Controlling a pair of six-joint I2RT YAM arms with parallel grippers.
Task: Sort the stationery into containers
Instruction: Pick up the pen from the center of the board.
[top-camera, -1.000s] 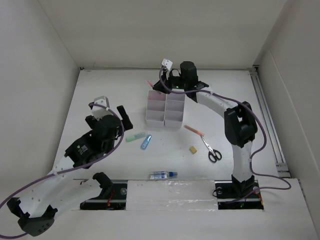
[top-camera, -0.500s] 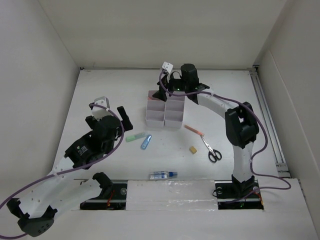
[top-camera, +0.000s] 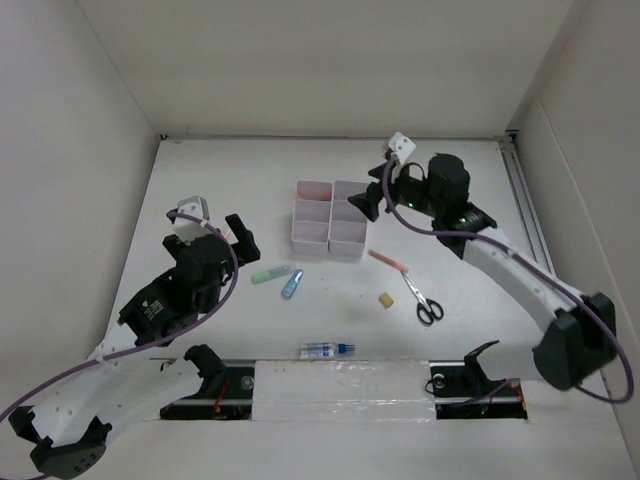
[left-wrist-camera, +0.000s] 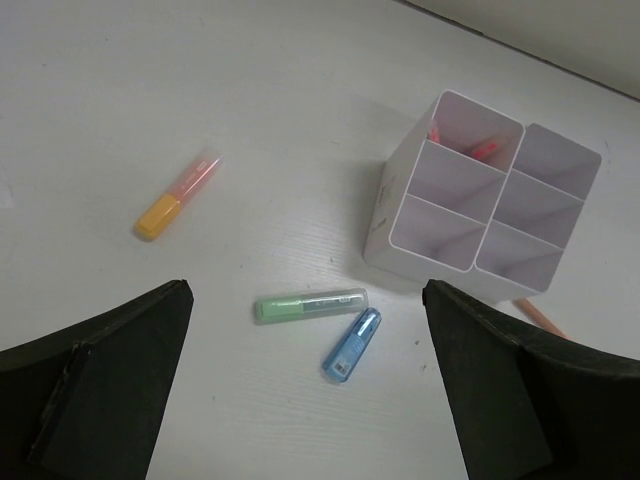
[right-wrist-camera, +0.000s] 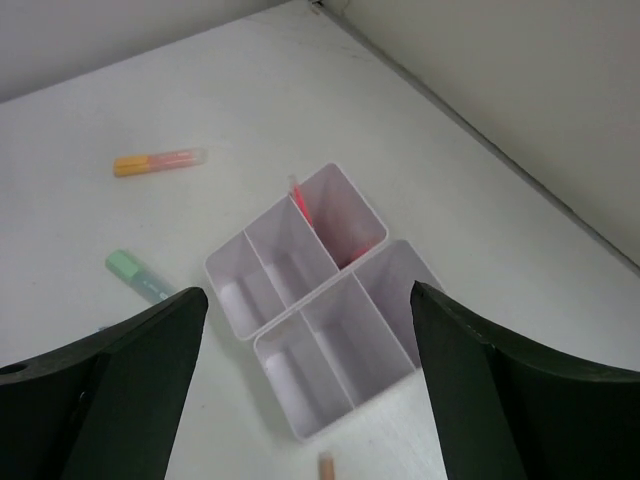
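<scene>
Pink pen (right-wrist-camera: 303, 212) newly inside white organizer (right-wrist-camera: 335, 290)

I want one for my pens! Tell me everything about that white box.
The white box looks like smooth plastic, with six open-top compartments, two columns by three rows. It stands upright on the table. Two pink pens are in one end compartment; the others look empty. Nothing else touches it.

The white organizer (left-wrist-camera: 383, 215) looks smooth, matt plastic on a matt white table (left-wrist-camera: 150, 90).
</scene>
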